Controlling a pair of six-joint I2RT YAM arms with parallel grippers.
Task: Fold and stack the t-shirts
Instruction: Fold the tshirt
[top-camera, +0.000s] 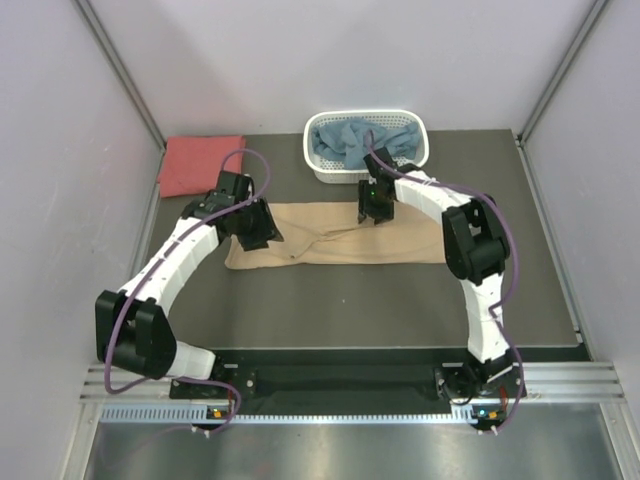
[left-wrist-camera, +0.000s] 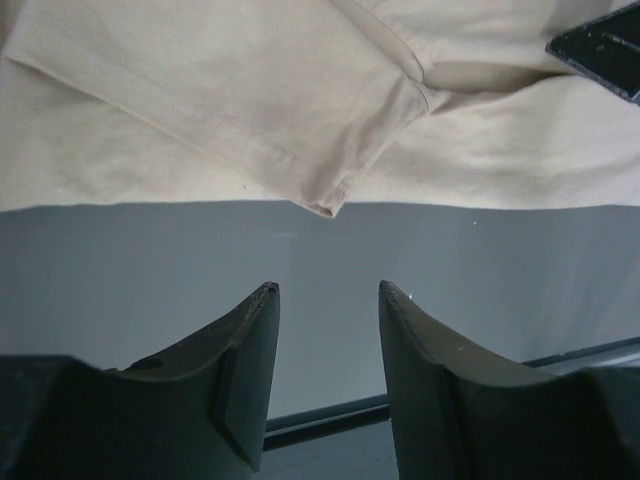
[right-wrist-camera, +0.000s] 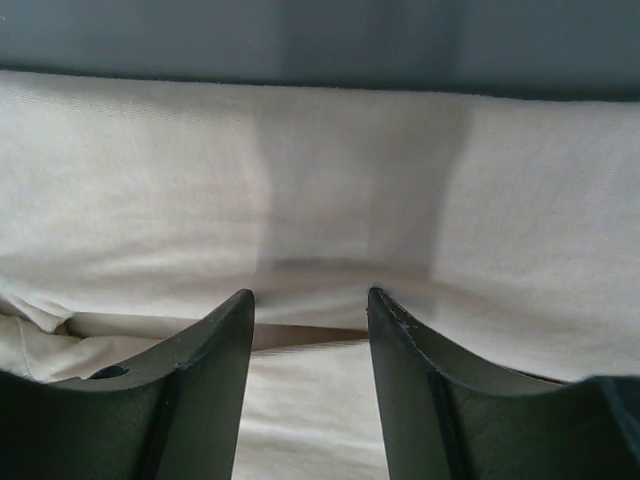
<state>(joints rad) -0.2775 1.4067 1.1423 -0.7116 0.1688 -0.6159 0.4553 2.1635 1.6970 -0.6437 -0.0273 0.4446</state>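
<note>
The tan t-shirt (top-camera: 340, 245) lies as a strip across the worktop (top-camera: 350, 310), the coral-red t-shirt (top-camera: 202, 164) at 10 o'clock, the dusty blue t-shirt (top-camera: 355, 140) in the basket (top-camera: 420, 150) at 12. The left end effector (left-wrist-camera: 326, 292) near its 9 o'clock end and the right end effector (right-wrist-camera: 310, 295) over its 12 o'clock edge gape empty. The cloth looks light and limp, best pinched at corners through all layers.

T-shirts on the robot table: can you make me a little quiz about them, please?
1. True or false: the blue shirt lies inside the white basket.
2. Which shirt lies under the right gripper? A a green shirt, B the tan shirt, C a striped shirt.
3. Fill in: the left gripper is ____ and holds nothing.
Key: 1 true; 2 B; 3 open.
</note>
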